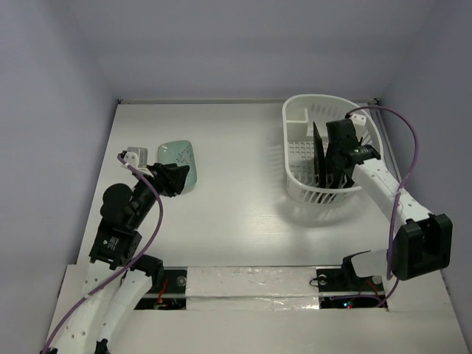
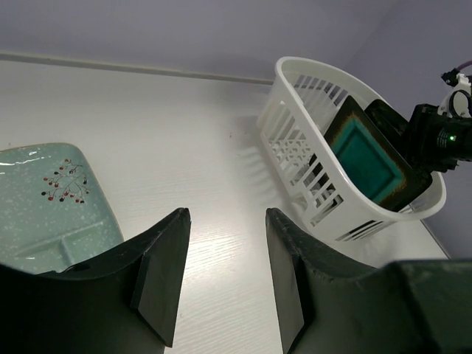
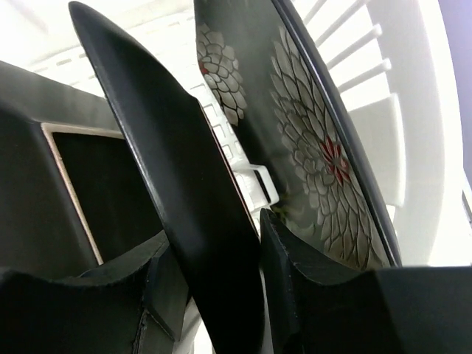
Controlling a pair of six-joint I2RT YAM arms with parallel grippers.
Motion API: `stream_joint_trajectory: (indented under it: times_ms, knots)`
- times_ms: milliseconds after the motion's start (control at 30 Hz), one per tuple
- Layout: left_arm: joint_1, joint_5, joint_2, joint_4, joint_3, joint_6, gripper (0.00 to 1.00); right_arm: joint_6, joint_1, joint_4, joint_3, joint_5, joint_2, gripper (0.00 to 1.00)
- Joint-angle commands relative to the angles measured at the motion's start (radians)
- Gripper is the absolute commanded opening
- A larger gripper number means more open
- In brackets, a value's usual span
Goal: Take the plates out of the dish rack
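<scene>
We are partway through the unloading. The mint-green plate [image 1: 179, 158] lies flat on the surface [image 1: 243, 147], well clear of the dish rack [image 1: 295, 110] on its left side. Three dark plates stand on edge inside the dish rack.

The left tool [image 2: 225, 221] sits low over the surface just beside the mint-green plate, its fingers apart and holding nothing. We judge its part in that plate finished.

The step in hand belongs to the right tool [image 3: 217, 243], which reaches down into the dish rack from the rack's right side. Its wrist view shows the rim of one dark plate [image 3: 184, 184] filling the gap between the two fingers, which are clamped on it, one against each face. Just behind, deeper in the dish rack, leans the flower-printed plate [image 3: 310, 147], close to the held one but, as far as we can tell, not caught in the grip.

Next comes a straight lift, we think, keeping the dark plate upright until its lower edge clears the dish rack's wall. The slotted wall and the neighbouring plate leave little room, so tilting early could drag either along.
</scene>
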Motion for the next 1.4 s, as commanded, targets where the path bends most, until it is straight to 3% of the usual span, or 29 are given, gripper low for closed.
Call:
stream_joint_trajectory:
  times_ms: [0, 67, 200, 500, 933, 1367]
  knots:
    - [0.004, 0.017, 0.002, 0.045, 0.015, -0.01, 0.42, -0.015, -0.003, 0.002, 0.051, -0.005, 0.005, 0.44]
    - [0.004, 0.02, -0.002, 0.045, 0.015, -0.01, 0.42, -0.026, -0.003, -0.015, 0.058, -0.004, 0.005, 0.41]
    - [0.004, 0.022, -0.011, 0.046, 0.015, -0.013, 0.42, -0.046, -0.003, -0.061, 0.097, 0.006, -0.004, 0.22]
    - [0.004, 0.026, -0.025, 0.049, 0.015, -0.013, 0.42, -0.119, -0.003, -0.127, 0.195, -0.004, -0.022, 0.01]
    - [0.004, 0.03, -0.024, 0.051, 0.017, -0.016, 0.42, -0.205, 0.042, -0.138, 0.253, 0.062, -0.013, 0.0]
    - [0.004, 0.026, -0.008, 0.049, 0.015, -0.013, 0.42, -0.207, 0.06, -0.161, 0.334, 0.11, -0.119, 0.0]
